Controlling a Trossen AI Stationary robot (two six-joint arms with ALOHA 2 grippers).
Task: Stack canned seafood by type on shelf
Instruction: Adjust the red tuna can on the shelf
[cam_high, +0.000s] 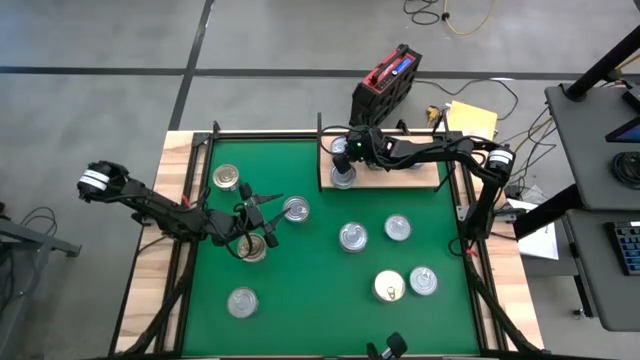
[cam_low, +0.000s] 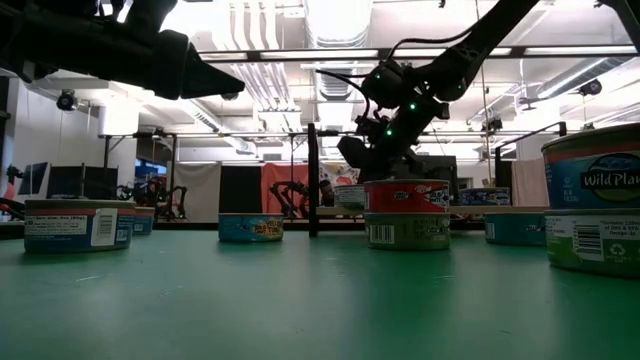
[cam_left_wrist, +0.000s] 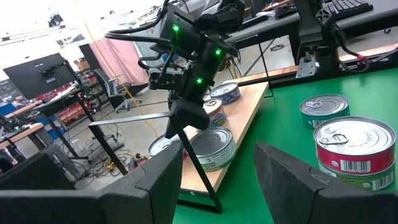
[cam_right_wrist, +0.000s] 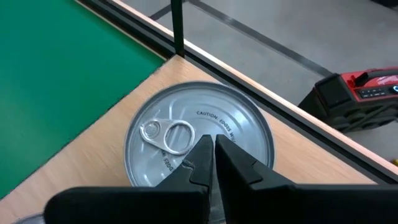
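While the shelf (cam_high: 395, 176) is taken as landmark, the high view is read first: the right claw (cam_high: 345, 152) is seen over the shelf's left end, directly above a silver-lidded can (cam_high: 343, 178) standing on the board. The left claw (cam_high: 262, 212) is held well off the shelf, out on the green mat (cam_high: 330, 320), between a can (cam_high: 296, 209) on its shelf side and a can (cam_high: 253, 247) on its far side; loose cans (cam_high: 352, 237) are scattered over the mat, apart from the shelf. The left arm is judged nearer to these loose cans, so the next pick is likely its job.

From the low view, the right claw (cam_low: 372, 150) is seen behind a two-can stack (cam_low: 406, 214) on the mat; contact cannot be told.

Through the left wrist view, the left claw (cam_left_wrist: 217, 180) is shown spread wide and empty, pointed toward the shelf (cam_left_wrist: 239, 124), with a red-banded can (cam_left_wrist: 354, 152) just beside one finger. The can's axis is upright, so a side approach is called for.

By the right wrist view, the right claw (cam_right_wrist: 208, 158) is shown pinched together, holding nothing, its tips centred over the can lid (cam_right_wrist: 199, 134) on the shelf (cam_right_wrist: 93, 155), beside the pull tab.
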